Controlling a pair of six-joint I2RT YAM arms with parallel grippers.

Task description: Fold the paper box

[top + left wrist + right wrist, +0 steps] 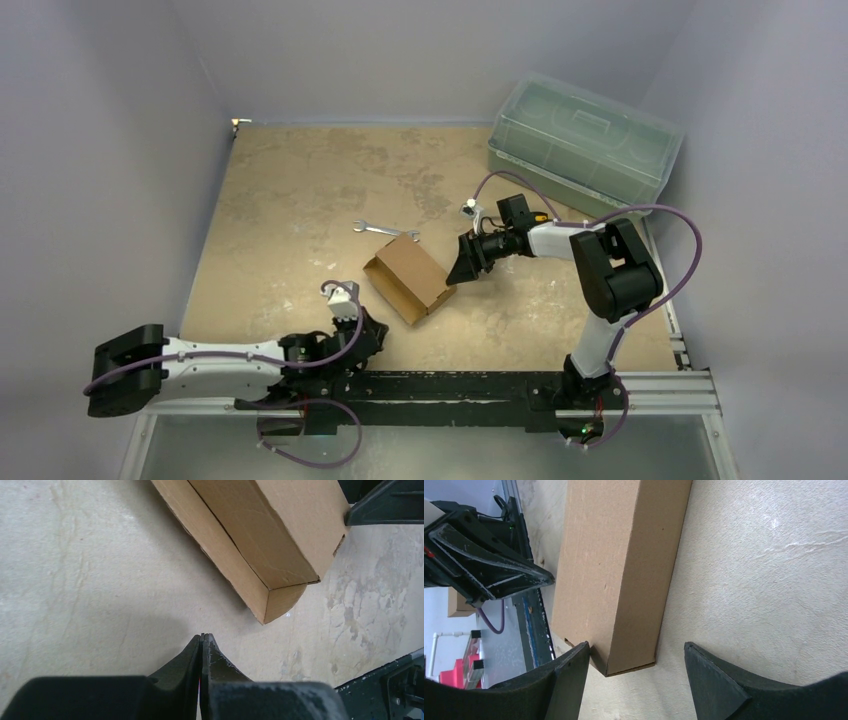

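Though unclear overhead, left pincer (202,640) shut; right pincer (636,647) wide, perhaps touching paper box (619,565).

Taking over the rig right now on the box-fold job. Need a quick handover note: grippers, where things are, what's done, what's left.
Left gripper: shut, empty, just short of the paper box, not touching it.
Right gripper: open, holding nothing, a box corner between its fingers; can't tell if they touch.
Box: lying flat mid-workspace, wrench just behind it.
Done: sheet is formed into a rectangular box, but the long side facing the left gripper is still open.
Left: the end flap nearest the arm bases bulges out and probably needs tucking. The far end isn't clear enough to judge.
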